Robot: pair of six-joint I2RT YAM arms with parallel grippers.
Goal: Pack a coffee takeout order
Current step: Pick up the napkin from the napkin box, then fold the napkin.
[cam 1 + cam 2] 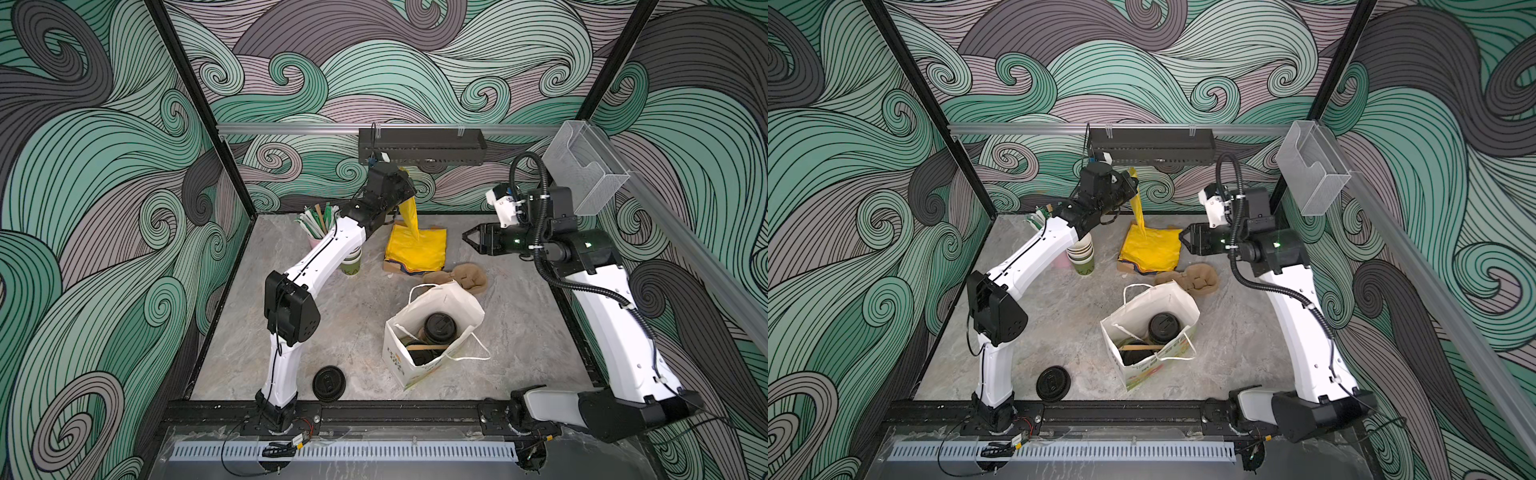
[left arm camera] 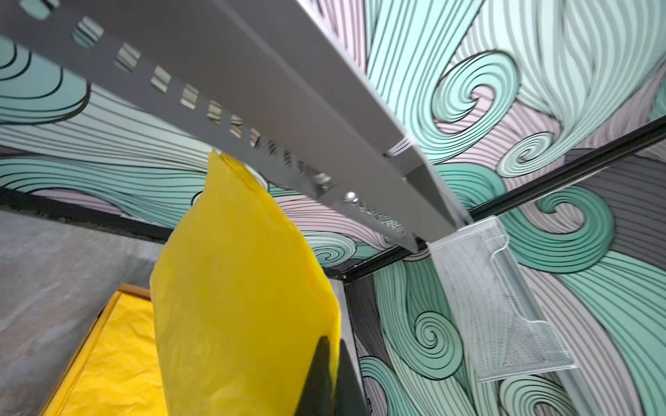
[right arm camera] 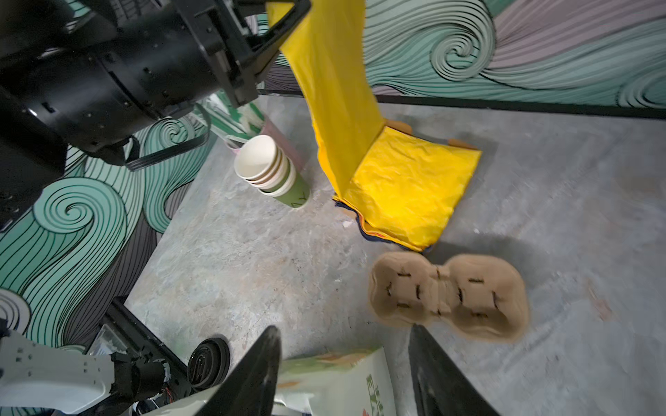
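Up over the back of the desk (image 1: 332, 332), 1 yellow napkin (image 1: 410, 216) hangs from the left jaws, which are pinched shut near its top. Its bottom end is in the air above the napkin pile (image 1: 415, 251). It looks thin, soft and very light, and it could tear or slip, so an edge is the best place to hold. The right jaws are apart and hold nothing, near the pile.

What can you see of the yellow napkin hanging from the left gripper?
The napkin is bright yellow, thin, crinkled paper, opened into a long sheet. Its top end is pinched in the shut left gripper, raised above the table. From there it hangs slanting down, with its lower end free in the air above the napkin pile. Nothing else touches it.
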